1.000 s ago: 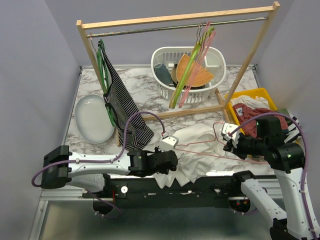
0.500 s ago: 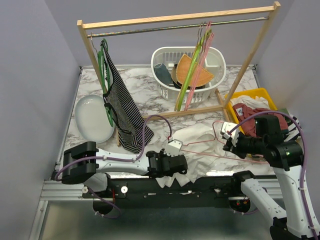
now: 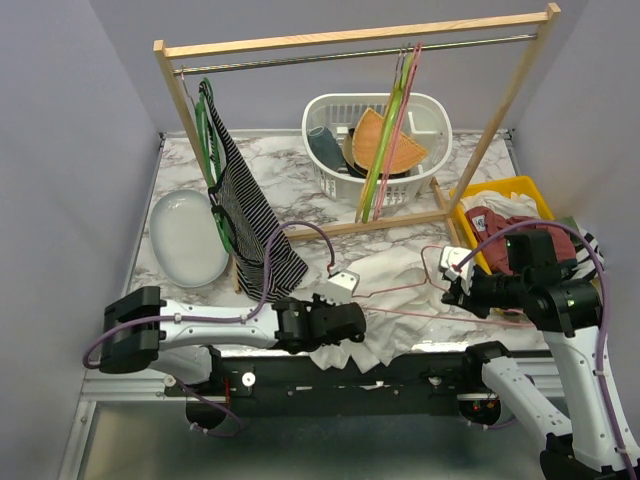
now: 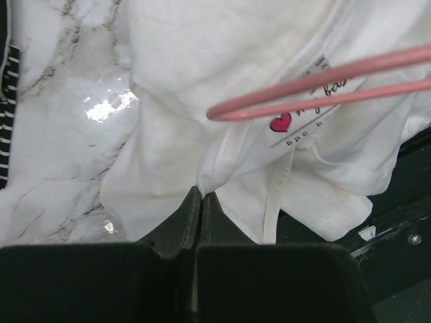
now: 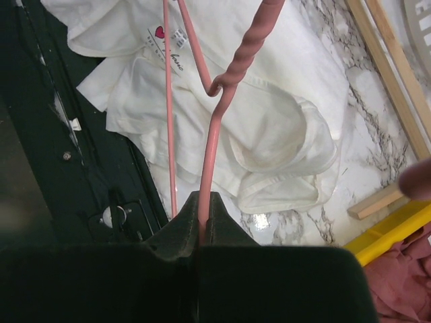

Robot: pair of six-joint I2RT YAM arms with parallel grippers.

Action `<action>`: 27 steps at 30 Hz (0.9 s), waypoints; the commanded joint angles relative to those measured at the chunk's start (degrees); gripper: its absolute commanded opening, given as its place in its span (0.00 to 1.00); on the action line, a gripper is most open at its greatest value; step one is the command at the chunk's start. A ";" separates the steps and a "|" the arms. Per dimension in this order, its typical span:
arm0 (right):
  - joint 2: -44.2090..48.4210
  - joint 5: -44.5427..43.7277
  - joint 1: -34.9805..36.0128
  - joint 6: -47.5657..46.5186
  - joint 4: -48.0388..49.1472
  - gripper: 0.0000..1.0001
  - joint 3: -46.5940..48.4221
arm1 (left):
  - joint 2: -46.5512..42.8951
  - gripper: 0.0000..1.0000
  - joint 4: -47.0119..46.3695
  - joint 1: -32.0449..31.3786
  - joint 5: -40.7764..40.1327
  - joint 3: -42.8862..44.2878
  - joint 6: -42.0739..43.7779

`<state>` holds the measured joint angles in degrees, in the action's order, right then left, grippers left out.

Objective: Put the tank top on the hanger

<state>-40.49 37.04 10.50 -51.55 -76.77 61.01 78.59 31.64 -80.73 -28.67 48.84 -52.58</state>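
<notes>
Tank top (image 3: pixel 400 275) hemmed in: rack rail (image 3: pixel 410 217) behind, striped garment (image 3: pixel 245 215) left, yellow bin (image 3: pixel 505 186) right.

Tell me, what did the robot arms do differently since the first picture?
The left gripper closed its jaws on a fold of the white tank top; before that they were apart. The lime-green and pink hangers on the rail swung to hang straighter. Unchanged: the right gripper keeps its jaws clamped on the pink hanger, held over the tank top, which still lies crumpled on the table.
</notes>
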 commanded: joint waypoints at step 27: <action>-13.20 10.94 -0.22 -7.86 1.01 0.01 -3.97 | -19.26 0.00 -2.98 10.24 10.29 0.29 12.23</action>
<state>-51.24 42.94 10.50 -57.95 -76.44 57.34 61.52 30.09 -70.87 -20.58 46.98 -42.61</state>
